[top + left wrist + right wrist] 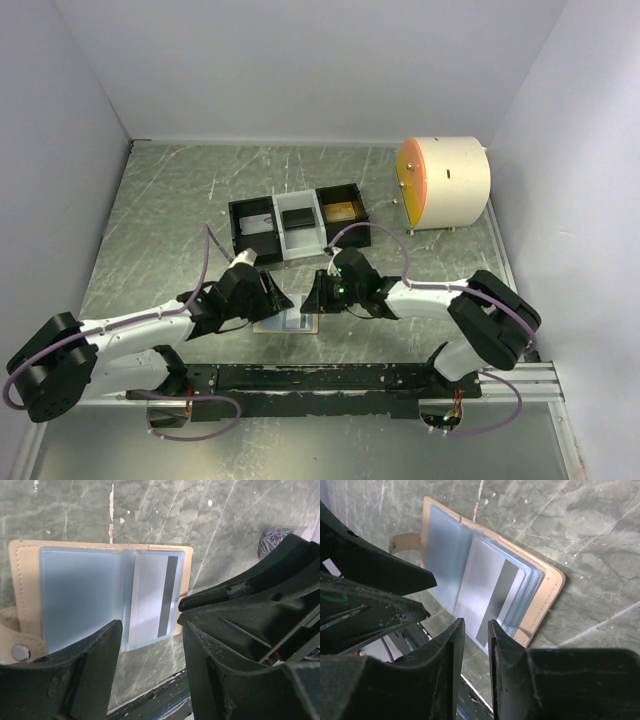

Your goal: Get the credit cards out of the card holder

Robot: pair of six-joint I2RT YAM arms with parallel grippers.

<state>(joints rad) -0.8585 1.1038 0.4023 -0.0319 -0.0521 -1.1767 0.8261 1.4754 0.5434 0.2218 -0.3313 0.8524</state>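
One card holder [80, 595] open on counter [160, 220], one striped credit card [150, 600] in sleeve. My left jaws apart over it; right jaws near-closed at card edge, grip unclear. Three-compartment tray [234, 230] behind.

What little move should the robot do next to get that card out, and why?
Probably the right gripper should pinch shut on the near edge of the silver-grey card: its narrowly parted jaws sit right at that edge, while the card lies in the blue sleeve of the open card holder. The left gripper hovers open.
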